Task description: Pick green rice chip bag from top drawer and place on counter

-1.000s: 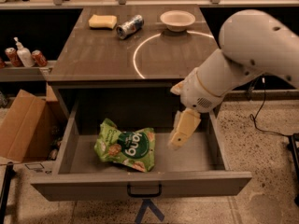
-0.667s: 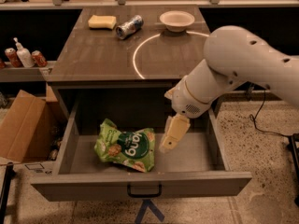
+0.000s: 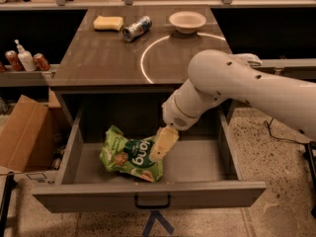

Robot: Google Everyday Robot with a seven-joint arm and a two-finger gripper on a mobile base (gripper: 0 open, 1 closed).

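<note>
The green rice chip bag (image 3: 127, 156) lies crinkled on the floor of the open top drawer (image 3: 148, 195), left of centre, its dark green label facing up. My gripper (image 3: 162, 146) reaches down into the drawer from the right on the white arm (image 3: 247, 88); its pale fingers sit over the bag's right end. The counter (image 3: 108, 58) with its thin white circle line (image 3: 148, 58) is above the drawer.
On the counter's far edge are a yellow sponge (image 3: 108, 22), a tipped can (image 3: 137, 27) and a white bowl (image 3: 187, 21). A cardboard box (image 3: 22, 132) stands on the floor at left. Cans and a bottle (image 3: 24, 59) sit on a left shelf.
My gripper has moved left across the drawer, from right of the bag to over the bag's right end. The bag has not moved.
</note>
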